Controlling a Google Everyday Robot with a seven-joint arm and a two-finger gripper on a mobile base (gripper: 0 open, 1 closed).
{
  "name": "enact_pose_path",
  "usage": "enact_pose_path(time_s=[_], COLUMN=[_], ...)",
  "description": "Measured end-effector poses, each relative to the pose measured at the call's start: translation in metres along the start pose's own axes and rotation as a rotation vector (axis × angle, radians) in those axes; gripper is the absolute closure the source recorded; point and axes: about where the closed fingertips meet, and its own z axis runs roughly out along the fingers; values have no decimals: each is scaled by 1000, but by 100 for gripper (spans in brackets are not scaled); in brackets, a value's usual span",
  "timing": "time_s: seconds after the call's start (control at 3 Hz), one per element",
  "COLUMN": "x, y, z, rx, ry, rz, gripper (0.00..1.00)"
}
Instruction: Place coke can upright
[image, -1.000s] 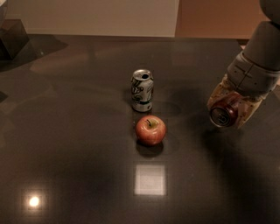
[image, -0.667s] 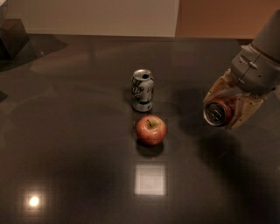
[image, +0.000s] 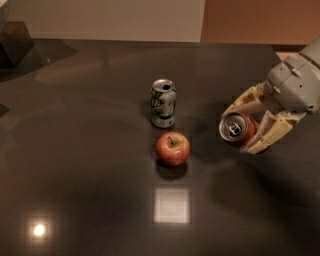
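Note:
The red coke can (image: 239, 129) is held tilted on its side in the air, its silver top facing left toward the camera. My gripper (image: 248, 125) comes in from the right edge and is shut on it, one cream finger above the can and one below. The can hangs over the dark table (image: 90, 165), to the right of the apple.
A white-and-green patterned can (image: 163, 103) stands upright at the table's middle. A red apple (image: 172, 148) lies just in front of it. A dark object (image: 15, 42) sits at the far left corner. Bright light spots reflect off the table's front.
The gripper has moved left and slightly up with the coke can, and the can has turned so its top faces the camera more.

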Motion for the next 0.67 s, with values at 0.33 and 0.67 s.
enact_pose_path(time_s=[0.33,0.67], x=[-15,-21], y=[6,11], z=[8,9], rx=[15,29], ry=[-168,-302], rz=[57,102], gripper=[100,100])
